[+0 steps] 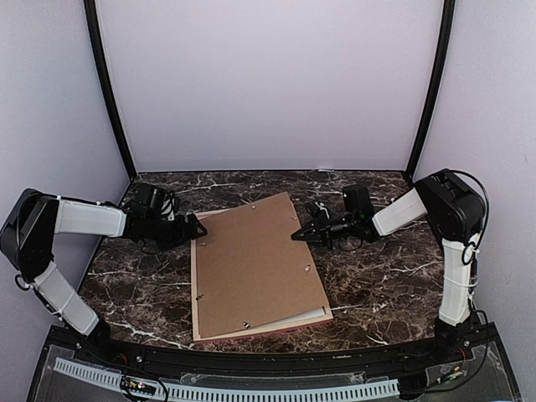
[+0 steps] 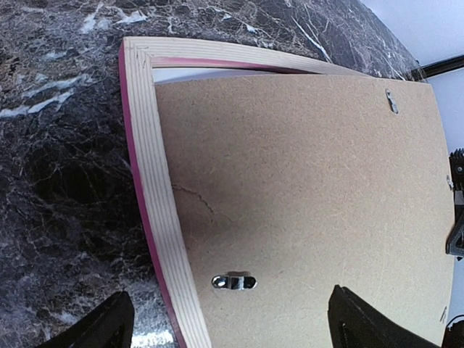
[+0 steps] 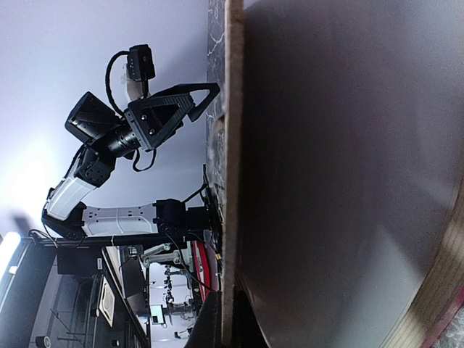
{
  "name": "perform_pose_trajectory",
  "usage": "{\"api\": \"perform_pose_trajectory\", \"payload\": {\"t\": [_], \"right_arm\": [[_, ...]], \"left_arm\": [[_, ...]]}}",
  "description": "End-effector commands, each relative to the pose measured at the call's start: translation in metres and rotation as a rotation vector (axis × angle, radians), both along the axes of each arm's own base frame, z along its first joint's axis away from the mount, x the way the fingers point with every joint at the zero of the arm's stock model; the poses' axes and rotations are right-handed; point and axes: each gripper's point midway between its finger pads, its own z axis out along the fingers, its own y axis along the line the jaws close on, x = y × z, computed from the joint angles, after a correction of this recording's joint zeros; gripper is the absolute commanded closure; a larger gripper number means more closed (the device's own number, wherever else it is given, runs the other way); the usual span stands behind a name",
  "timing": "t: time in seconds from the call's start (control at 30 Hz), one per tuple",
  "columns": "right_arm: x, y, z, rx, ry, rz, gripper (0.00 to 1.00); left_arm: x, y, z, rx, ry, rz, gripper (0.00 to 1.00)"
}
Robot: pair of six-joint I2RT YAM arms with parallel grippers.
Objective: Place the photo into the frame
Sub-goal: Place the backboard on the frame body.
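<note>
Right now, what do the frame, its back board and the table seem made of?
Frame: light bare wood, grain lines show, pink painted edge. Board: brown matte fibreboard or cardboard, speckled. Table: dark marble look, white veins, perhaps only printed.

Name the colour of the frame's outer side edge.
Pink-red, running beside the pale tan wood back of the frame; it shows best in the left wrist view.

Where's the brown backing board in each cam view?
Top external: backing board at table centre, lying skewed.
Left wrist: board fills centre and right, over the frame.
Right wrist: board seen edge-on, with a vertical edge at centre and the frame's shadowed inside filling the right.
Shared landmark: the open left claw, at the board's left side.
</note>
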Motion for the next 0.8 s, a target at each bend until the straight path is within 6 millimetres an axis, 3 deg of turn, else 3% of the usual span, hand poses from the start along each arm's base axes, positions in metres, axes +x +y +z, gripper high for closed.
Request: {"api": "perform_pose_trajectory", "payload": {"t": [0.0, 0.23, 0.77], "right_arm": [[0.003, 0.009, 0.008, 0.027, -0.077, 0.029, 1.0], [0.007, 0.011, 0.006, 0.009, -0.089, 0.02, 1.0], [0.017, 0.015, 0.025, 0.062, -0.121, -0.01, 1.0]], "left_arm": [[-0.002, -0.002, -0.004, -0.031, 0.007, -0.003, 0.04], [-0.006, -0.006, -0.01, -0.073, 0.026, -0.005, 0.04], [-0.007, -0.007, -0.013, -0.074, 0.033, -0.005, 0.04]]}}
